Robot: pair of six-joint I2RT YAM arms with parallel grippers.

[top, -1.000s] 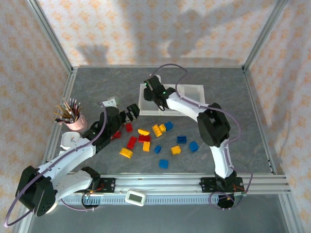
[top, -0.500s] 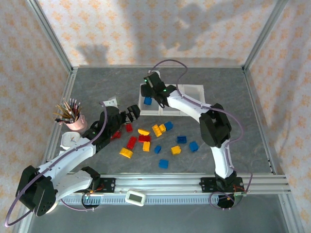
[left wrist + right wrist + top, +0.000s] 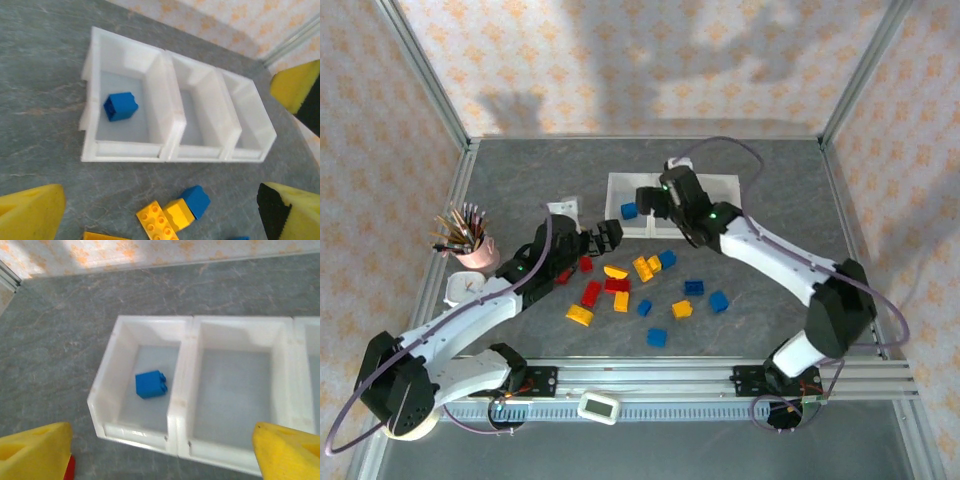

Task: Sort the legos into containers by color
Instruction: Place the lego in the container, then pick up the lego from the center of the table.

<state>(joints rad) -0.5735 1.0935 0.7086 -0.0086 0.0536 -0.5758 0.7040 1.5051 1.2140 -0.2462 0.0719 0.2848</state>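
right fingers (image 3: 35,447) spread wide, nothing held | blue brick (image 3: 150,384) seen in end bin (image 3: 182,365) ahead of them | left fingers (image 3: 30,210) parted wide too, empty

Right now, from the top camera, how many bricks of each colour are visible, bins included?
Blue bricks: 6 (one in the left bin)
Red bricks: 4 (one partly hidden)
Yellow bricks: 6
Total: 16

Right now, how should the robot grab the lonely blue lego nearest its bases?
Come straight down from above and pinch the blue lego across two opposite flat sides. It sits alone on the table, so both sides are free.
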